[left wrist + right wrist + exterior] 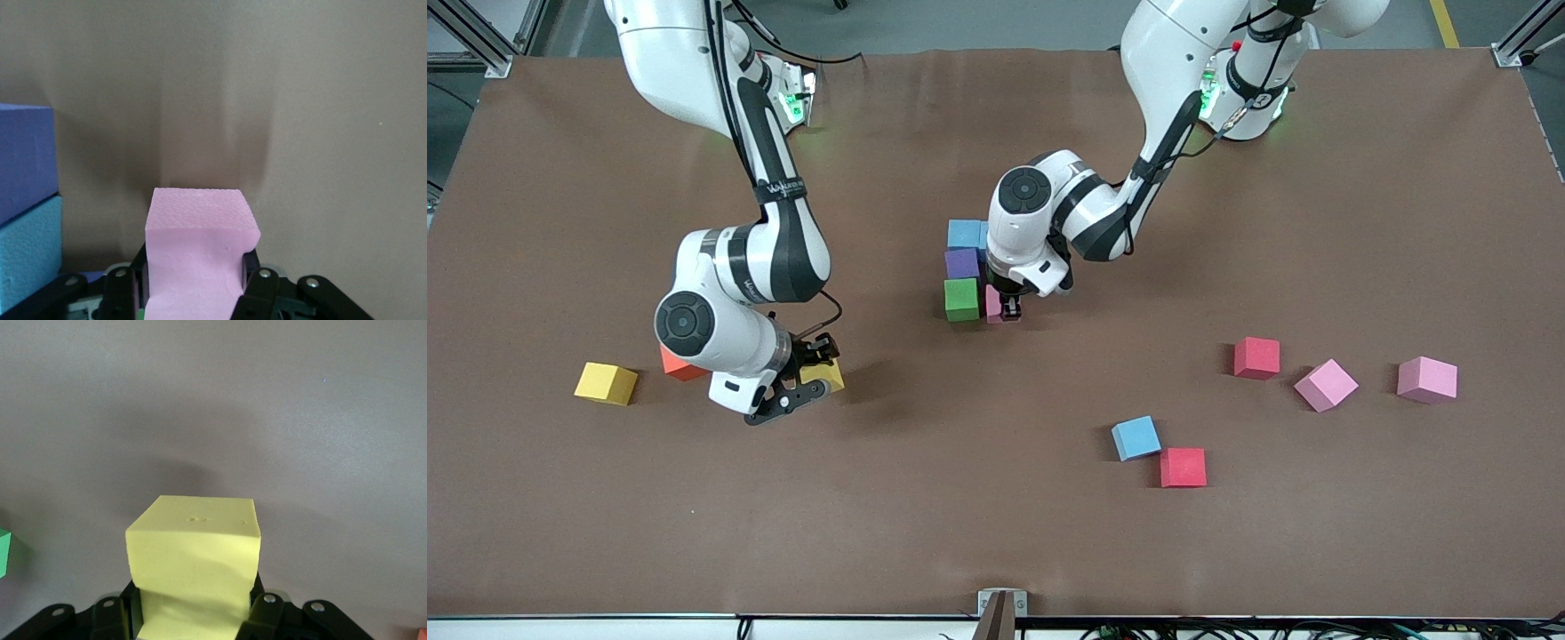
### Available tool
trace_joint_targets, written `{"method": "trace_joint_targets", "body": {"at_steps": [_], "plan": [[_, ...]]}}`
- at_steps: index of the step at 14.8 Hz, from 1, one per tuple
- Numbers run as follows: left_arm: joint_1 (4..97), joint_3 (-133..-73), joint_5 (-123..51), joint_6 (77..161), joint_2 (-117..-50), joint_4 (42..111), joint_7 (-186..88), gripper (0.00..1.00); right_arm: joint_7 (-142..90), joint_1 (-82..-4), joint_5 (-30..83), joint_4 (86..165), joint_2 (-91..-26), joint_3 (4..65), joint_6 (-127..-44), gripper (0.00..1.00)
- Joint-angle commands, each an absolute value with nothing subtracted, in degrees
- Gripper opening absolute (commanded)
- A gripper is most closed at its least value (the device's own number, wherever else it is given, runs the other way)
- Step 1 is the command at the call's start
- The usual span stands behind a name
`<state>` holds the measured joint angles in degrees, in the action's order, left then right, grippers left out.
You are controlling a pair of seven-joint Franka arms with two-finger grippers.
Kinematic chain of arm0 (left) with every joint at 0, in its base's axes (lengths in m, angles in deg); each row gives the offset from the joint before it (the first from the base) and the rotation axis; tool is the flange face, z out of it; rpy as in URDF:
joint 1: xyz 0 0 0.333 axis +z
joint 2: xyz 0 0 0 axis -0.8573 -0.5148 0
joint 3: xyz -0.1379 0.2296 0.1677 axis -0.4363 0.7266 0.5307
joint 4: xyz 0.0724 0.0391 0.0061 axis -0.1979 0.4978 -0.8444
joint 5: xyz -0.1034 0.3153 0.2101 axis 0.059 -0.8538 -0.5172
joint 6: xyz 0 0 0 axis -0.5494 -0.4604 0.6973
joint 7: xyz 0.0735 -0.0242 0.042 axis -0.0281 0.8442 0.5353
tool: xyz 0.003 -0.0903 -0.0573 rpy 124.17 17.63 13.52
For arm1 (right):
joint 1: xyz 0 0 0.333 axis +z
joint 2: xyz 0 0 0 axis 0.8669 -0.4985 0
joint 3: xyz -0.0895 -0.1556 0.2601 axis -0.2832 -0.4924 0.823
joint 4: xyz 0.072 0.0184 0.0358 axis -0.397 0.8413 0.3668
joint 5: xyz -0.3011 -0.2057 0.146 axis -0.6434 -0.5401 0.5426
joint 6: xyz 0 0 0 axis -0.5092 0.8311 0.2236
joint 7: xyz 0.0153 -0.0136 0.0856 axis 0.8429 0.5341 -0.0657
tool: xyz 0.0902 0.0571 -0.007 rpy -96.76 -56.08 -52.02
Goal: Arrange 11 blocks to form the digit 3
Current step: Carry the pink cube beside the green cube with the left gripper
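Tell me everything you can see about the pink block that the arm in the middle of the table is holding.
The bright pink block is a small matte cube that looks like foam, its faces finely pebbled. The left gripper is shut on it, fingers pressing its opposite sides and denting one edge. It sits low at the table, right beside the green block that ends a column with the purple block and light blue block; whether they touch is unclear.

You're looking at matt foam: the bright pink block (200, 247) shows a fine pebbled grain, dented where the left claw (193, 293) pinches it. The yellow block (197, 567) is equally dull and softly creased. The brown table (996, 533) looks matt, cloth-like. Arm shells gleam like glossy white plastic.
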<state>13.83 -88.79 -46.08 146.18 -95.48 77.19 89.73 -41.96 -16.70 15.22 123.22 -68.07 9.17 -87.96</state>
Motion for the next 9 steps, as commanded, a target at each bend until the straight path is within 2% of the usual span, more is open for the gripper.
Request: {"method": "trace_joint_targets", "body": {"at_steps": [1,9], "plan": [[12.7,-87.9,-47.4,146.4,-97.1,74.8,91.1,0.08,-40.9,-16.0,15.1,123.1,-67.7,9.2,-87.4,0.20],[11.9,-88.0,-47.9,146.1,-96.7,75.0,90.9,0.08,-40.9,-15.9,15.1,123.1,-67.7,9.2,-87.4,0.20]]}}
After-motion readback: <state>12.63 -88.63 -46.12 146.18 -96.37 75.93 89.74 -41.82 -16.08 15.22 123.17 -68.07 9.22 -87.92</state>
